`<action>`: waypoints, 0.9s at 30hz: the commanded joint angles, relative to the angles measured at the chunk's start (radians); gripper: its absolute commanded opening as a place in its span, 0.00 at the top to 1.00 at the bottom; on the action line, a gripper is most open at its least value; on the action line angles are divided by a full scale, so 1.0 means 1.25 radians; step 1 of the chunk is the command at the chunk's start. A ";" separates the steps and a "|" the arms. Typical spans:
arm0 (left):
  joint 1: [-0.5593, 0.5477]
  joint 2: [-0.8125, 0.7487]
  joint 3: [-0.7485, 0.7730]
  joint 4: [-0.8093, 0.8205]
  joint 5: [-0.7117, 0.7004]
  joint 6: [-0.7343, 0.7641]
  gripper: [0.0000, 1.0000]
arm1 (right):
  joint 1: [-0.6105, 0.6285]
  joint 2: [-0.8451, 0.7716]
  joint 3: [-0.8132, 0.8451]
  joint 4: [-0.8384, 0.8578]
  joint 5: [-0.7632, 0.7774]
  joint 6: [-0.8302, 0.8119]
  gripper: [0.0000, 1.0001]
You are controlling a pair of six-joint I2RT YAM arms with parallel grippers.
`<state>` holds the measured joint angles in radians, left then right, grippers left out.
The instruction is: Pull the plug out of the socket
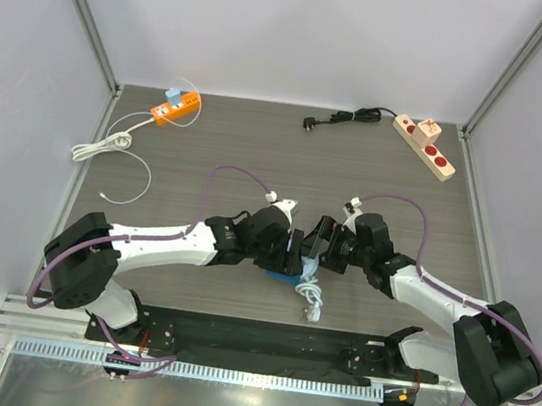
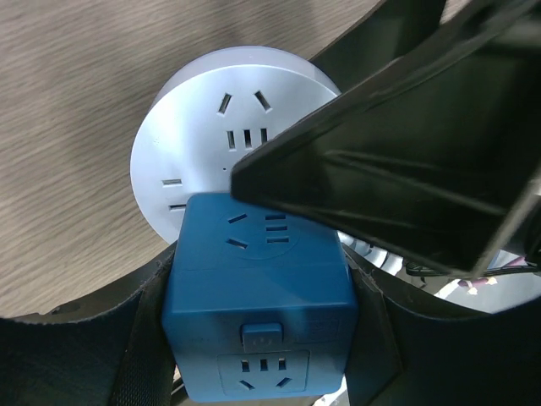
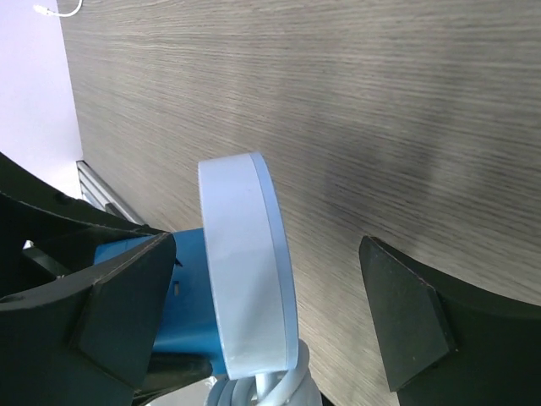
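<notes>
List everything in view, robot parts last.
power strip: 1, orange, far left of table
cable: 1, white, trailing from the orange strip
black plug: 1, black with lead, far centre
beige strip: 1, beige with red sockets, far right
round socket: 1, white, near centre
blue cube adapter: 1, blue, against the round socket
cord: 1, white, near edge below the socket
table: 1, grey woodgrain
left end effector: 1, black, gripping the blue cube adapter
right end effector: 1, black, open, straddling the round socket
</notes>
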<state>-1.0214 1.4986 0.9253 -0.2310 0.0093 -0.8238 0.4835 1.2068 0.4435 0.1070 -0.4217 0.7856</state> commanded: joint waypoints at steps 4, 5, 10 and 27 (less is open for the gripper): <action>0.002 -0.058 0.023 0.096 0.011 0.034 1.00 | 0.011 -0.007 -0.027 0.079 0.005 0.038 0.07; 0.002 -0.061 0.021 0.096 0.001 0.039 1.00 | 0.010 -0.013 -0.036 0.084 0.008 0.039 0.08; 0.002 -0.067 0.037 0.082 -0.003 0.047 1.00 | 0.011 -0.018 -0.054 0.118 0.021 0.053 0.16; 0.062 -0.201 -0.066 0.168 0.083 -0.008 1.00 | 0.011 -0.059 -0.068 0.014 0.218 -0.082 0.99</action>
<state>-0.9928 1.3628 0.8413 -0.1459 0.0231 -0.7853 0.5266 1.1412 0.3889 0.2687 -0.3805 0.8192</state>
